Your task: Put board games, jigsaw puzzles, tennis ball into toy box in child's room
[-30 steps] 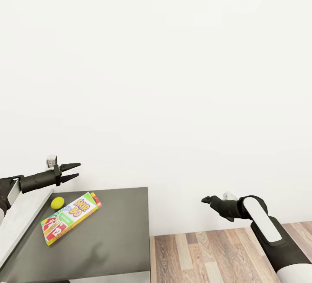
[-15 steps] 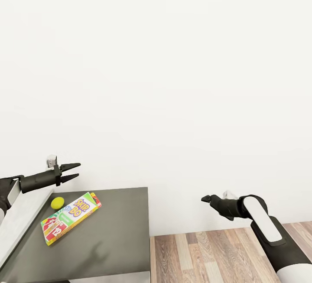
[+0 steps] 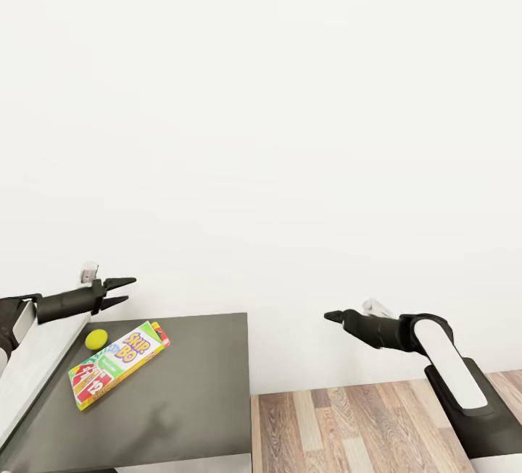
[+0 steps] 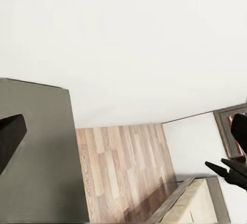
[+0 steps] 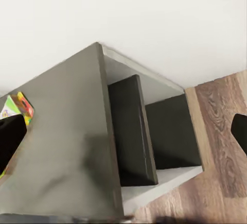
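You're early on: the board game [image 3: 117, 363] and tennis ball [image 3: 96, 339] lie at 8 o'clock on the table [image 3: 196, 386], both unboxed, left gripper [image 3: 120, 292] wide open and empty, right gripper [image 3: 333, 316] wide open, empty

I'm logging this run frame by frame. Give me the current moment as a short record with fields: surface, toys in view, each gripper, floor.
surface: dark grey table, against the white wall
toys in view: board game lying flat on the table; tennis ball on the table just beside the game's far end
left gripper: open, empty, in the air above the table's far edge
right gripper: off the table, above the wood floor; fingers wide open
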